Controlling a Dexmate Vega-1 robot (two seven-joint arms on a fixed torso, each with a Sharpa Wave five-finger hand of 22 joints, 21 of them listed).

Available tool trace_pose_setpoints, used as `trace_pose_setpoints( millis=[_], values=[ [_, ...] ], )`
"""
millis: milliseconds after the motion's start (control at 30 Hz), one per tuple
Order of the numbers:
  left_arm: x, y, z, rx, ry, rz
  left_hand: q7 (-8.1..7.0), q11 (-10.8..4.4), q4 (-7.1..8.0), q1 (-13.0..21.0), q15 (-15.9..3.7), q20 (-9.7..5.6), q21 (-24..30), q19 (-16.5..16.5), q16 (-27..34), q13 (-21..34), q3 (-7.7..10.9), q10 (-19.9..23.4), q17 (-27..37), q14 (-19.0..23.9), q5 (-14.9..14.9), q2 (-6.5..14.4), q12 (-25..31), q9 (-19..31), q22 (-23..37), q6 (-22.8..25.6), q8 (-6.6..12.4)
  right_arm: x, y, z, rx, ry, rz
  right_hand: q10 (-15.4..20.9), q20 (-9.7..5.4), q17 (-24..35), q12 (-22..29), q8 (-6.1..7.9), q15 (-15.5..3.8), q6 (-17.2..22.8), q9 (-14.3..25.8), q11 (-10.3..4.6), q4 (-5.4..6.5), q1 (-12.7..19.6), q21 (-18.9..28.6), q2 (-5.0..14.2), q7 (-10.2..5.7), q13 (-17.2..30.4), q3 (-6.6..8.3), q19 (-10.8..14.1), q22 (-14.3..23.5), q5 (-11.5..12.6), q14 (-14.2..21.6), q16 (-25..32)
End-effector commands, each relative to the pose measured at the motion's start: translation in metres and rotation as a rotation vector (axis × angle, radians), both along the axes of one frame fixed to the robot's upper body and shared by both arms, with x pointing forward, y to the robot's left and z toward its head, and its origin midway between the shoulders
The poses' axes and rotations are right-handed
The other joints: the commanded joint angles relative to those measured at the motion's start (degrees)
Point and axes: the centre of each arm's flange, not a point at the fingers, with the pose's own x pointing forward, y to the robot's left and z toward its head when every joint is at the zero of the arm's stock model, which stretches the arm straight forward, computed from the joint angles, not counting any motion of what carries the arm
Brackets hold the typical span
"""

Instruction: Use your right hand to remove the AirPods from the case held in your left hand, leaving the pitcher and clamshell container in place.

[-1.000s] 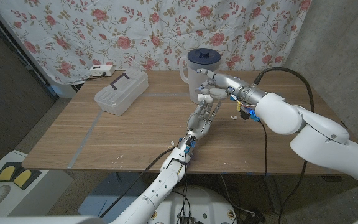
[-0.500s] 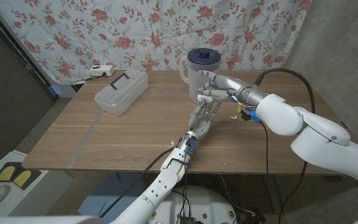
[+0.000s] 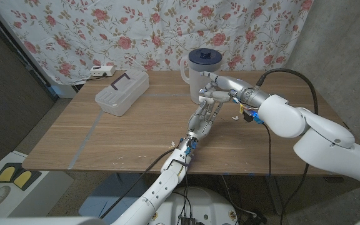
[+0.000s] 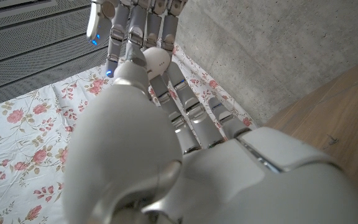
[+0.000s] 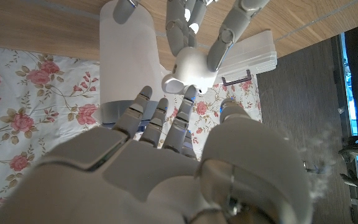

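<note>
Head view first: the left hand [image 3: 204, 119] reached up from the bottom middle to the centre of the frame, and the right hand [image 3: 212, 94] came in from the right to meet it just above. The two hands touched there, right in front of the pitcher [image 3: 200, 74] with its dark blue lid. The case itself was too small to make out here. The clamshell container [image 3: 122, 92] sat well apart at centre left on the counter [image 3: 105, 144], in nobody's way. A small white bit [image 3: 235, 116] lay on the wood just right of the hands; what it was, I could not tell.

Left wrist view: fingers [image 4: 185, 112] ran up the frame and wrapped a rounded white case [image 4: 157, 60] near the top.

Right wrist view: there it was, the case in the upper middle, clasped by the left hand from above. The right hand's fingertips [image 5: 188, 94] were right at a small white piece [image 5: 173, 84] on the case's lower left edge, touching or pinching it, seemingly the open lid. Whether it truly had hold, I could not tell.

My read: whether the earbuds were already out, I could not say. The pitcher stood close behind, the one thing to mind.
</note>
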Motion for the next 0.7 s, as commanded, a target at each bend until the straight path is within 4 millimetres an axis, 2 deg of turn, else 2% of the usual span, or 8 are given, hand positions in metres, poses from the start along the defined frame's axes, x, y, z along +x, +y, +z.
trace_pose_setpoints(
  millis=[33,367,700],
  values=[
    [-0.0012,-0.0024,0.0,0.019,-0.012,0.004,1.56,-0.1,0.28,0.7,-0.44,-0.15,0.1,-0.2,0.1,18.9,0.25,0.3,0.1,-0.1,0.4,2.0,0.2,0.1,0.3,2.0,2.88,-0.003,0.001,-0.0006,-0.026,-0.038,-0.031,0.5,-0.09,0.2,0.0,0.33,-0.29,0.1,0.1,0.25,-0.2,0.6,0.3,-0.14,-0.08,0.0,0.23,0.4,0.2,0.3,0.6,-0.1],
    [-0.0029,-0.0035,0.0025,0.026,-0.034,0.007,1.62,-0.08,0.34,0.6,-0.39,-0.05,0.1,-0.2,0.0,18.9,0.26,0.3,0.0,-0.3,0.5,2.0,0.1,0.1,0.3,1.9,2.83,-0.0028,-0.0001,-0.0018,-0.035,-0.037,-0.039,0.6,0.05,0.1,-0.1,0.18,-0.31,-0.1,0.1,1.43,-0.41,0.6,0.3,-0.09,0.29,0.1,0.43,0.5,0.2,0.4,0.5,-0.1],
    [-0.0049,-0.0056,0.0021,0.037,-0.04,0.01,1.76,-0.11,0.35,0.6,-0.45,-0.09,0.1,-0.2,0.1,19.0,0.24,0.4,0.0,-0.3,0.5,2.0,0.1,-0.1,0.3,2.0,2.79,-0.0048,0.0001,-0.003,-0.035,-0.038,-0.037,1.8,-0.04,-0.3,0.7,0.13,-1.06,-0.3,0.1,0.45,-1.95,2.1,0.4,-0.27,0.22,0.8,1.32,0.8,0.2,0.7,1.1,0.1]
  ],
)
